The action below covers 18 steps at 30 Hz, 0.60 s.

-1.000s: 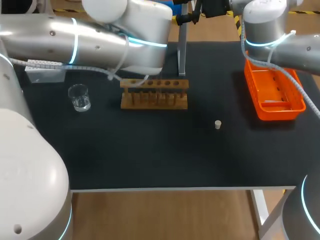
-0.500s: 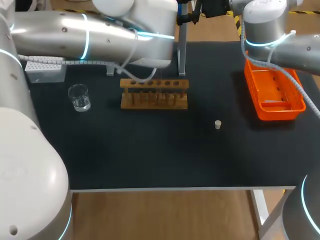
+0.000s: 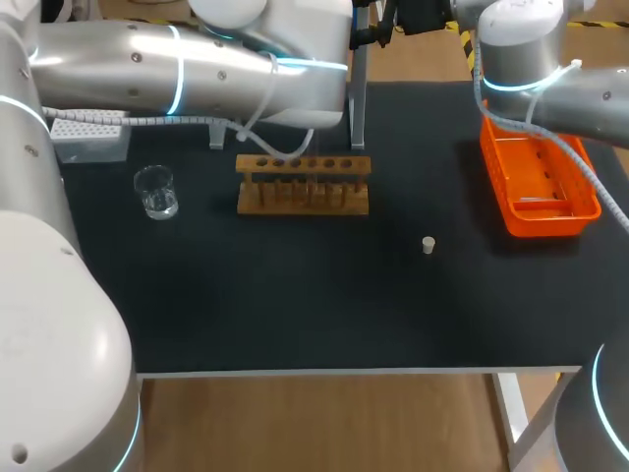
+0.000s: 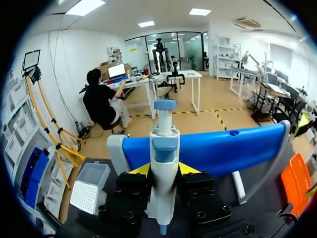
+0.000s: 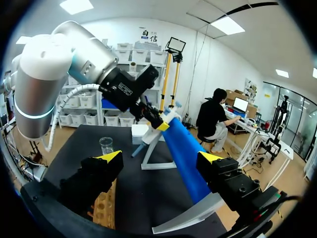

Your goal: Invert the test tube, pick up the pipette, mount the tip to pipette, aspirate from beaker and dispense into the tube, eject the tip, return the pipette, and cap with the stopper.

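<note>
The white-and-blue pipette is held at a slant against the blue holder of its stand. My left gripper is shut on the pipette's body, a yellow tip on either side. The right wrist view shows that grip from the side, the pipette hanging below the left gripper. My right gripper is open, close to the stand and holding nothing. The beaker, wooden tube rack, tip box and stopper are on the black mat. I cannot make out the test tube.
An orange tray lies at the right of the mat under my right arm. My left arm's forearm spans the back left above the tip box. The front half of the mat is bare except for the stopper.
My left arm's forearm has shifted up and to the right. Its gripper stays shut on the pipette at the stand. The right arm has not moved.
</note>
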{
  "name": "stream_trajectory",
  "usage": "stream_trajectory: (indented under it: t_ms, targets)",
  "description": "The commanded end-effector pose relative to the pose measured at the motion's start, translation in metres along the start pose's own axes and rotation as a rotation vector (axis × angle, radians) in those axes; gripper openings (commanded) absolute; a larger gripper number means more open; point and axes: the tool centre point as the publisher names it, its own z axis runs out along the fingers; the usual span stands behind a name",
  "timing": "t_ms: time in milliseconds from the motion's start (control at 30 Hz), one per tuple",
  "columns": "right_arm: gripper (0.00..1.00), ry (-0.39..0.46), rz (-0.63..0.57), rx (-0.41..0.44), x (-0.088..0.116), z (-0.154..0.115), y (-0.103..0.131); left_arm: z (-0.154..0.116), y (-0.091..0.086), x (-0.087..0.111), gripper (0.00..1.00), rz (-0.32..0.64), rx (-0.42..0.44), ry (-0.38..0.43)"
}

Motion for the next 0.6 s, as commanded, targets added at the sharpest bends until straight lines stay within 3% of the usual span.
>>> stream_trajectory:
  t_ms: [33,300,333,367,400,433,600]
  targets:
    - [1.0,0.004,0.001,0.003,-0.001,-0.001,0.0,0.003,-0.001,0.001,0.0,0.0,-0.012,-0.002]
    - [1.0,0.004,0.001,0.003,-0.001,-0.001,0.0,0.004,0.0,0.001,0.0,-0.007,-0.022,-0.001]
    - [1.0,0.004,0.001,0.003,-0.001,-0.001,0.0,0.004,0.0,0.001,0.15,-0.01,-0.022,0.0]
    - [1.0,0.004,0.001,0.003,-0.001,-0.001,0.0,0.003,0.0,0.002,0.43,-0.014,-0.02,0.003]
    - [1.0,0.004,0.001,0.003,-0.001,-0.001,0.0,0.002,0.0,0.002,0.78,-0.016,-0.017,0.006]
    - [1.0,0.004,0.001,0.003,-0.001,-0.001,0.0,0.0,0.0,0.003,1.0,-0.02,-0.014,0.008]
    - [1.0,0.004,0.001,0.003,-0.001,-0.001,0.0,-0.011,-0.001,0.007,1.0,-0.02,0.0,0.021]
